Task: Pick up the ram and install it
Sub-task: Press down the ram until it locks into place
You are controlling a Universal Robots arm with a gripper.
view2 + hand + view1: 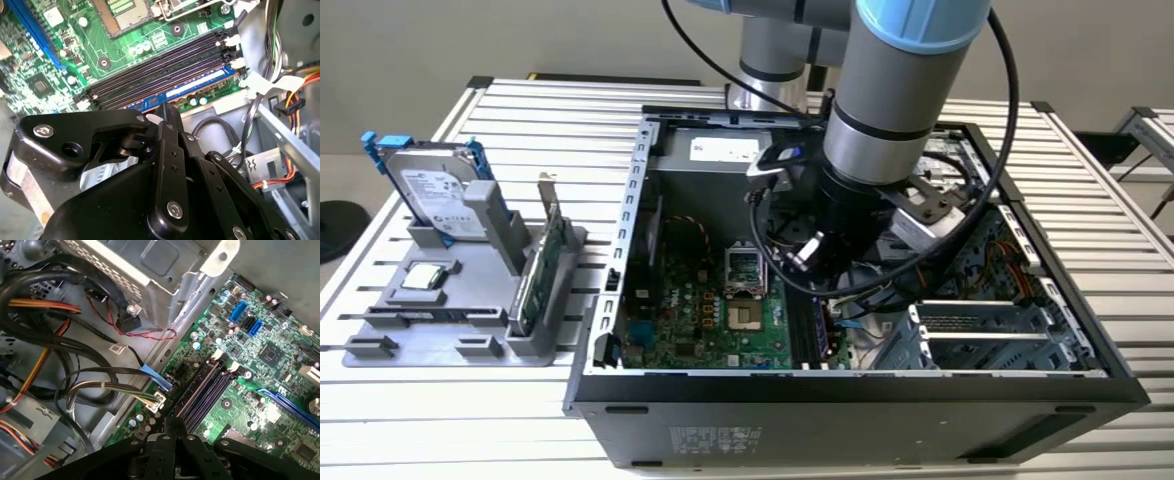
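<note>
Exterior view, from its left to its right:

- Grey parts stand (467, 320) on the slatted table (400, 420): a hard drive with blue rails (434, 190) upright, a processor (427, 278) lying flat, a green expansion card (540, 270) on edge.
- Open computer case (854, 400) with a green motherboard (707, 320) on its floor.
- Robot arm (894, 100) reaching down into the case; gripper (821, 265) low over the memory slots.

Second wrist view:

- The ram (195, 89), a blue-labelled stick, lies seated in the slot nearest the board edge, beside the empty black memory slots (160, 65).
- Gripper (165, 107) tip directly above the ram's long edge, at or just short of touching. Its fingers are closed.
</note>
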